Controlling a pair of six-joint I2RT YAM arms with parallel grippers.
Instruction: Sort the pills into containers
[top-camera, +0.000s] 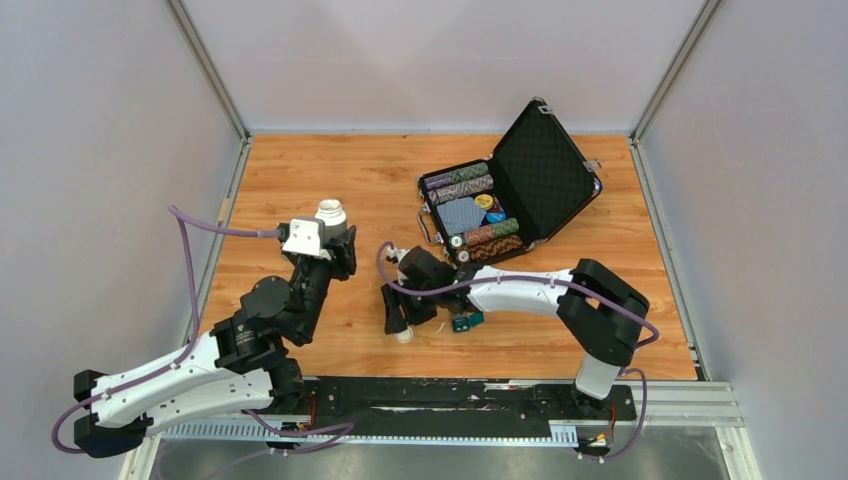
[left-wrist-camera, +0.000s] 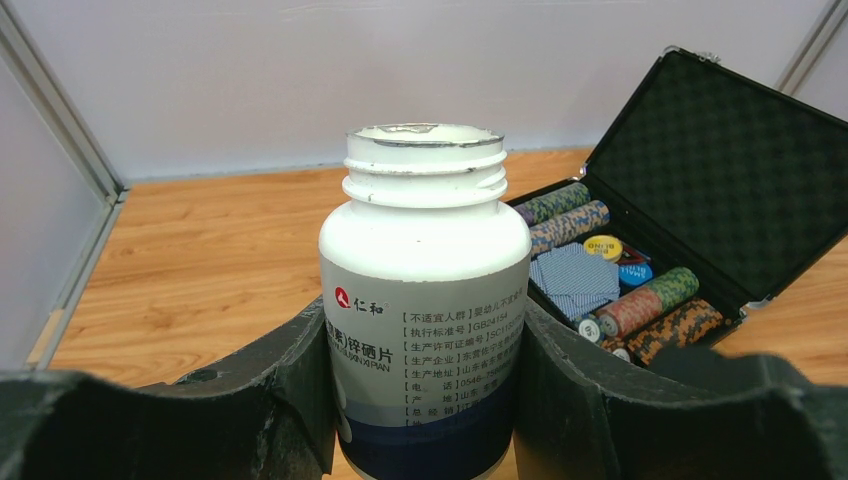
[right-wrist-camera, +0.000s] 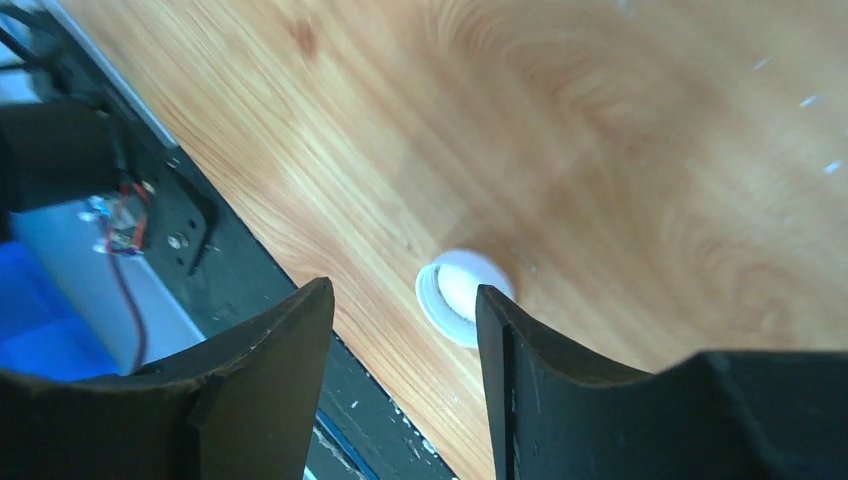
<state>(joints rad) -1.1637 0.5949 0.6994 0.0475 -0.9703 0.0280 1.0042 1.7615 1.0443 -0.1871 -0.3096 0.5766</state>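
One tiny teal box (top-camera: 466, 321) sits on the table (top-camera: 300, 170) close to the near edge, about midway along it, and that's where the pills belong. Whether its lid is up cannot be told from above.

First risk: the right arm's wrist passes just beside the box, and a careless swing could knock it away or tip it over. Second risk: the white cap (right-wrist-camera: 462, 295) lies hollow side up right by the near edge, so a nudge from the fingers above could push it off the wood onto the black rail (right-wrist-camera: 225, 250). Third risk, over on the left: the white bottle (left-wrist-camera: 425, 300) is uncapped, so a sharp tilt could dump far too many pills, and a box this small is easy to miss.

Now the positions. The box lies just beside the right claw (top-camera: 400, 318), on its right-hand side and clear of the fingers. That claw points down over the cap, fingers spread, nothing between them. The left claw (left-wrist-camera: 425, 335) is clamped on the upright bottle, well apart from the box, toward the left side of the table. Beyond them, the black case (top-camera: 510, 200) stands open toward the far right corner.
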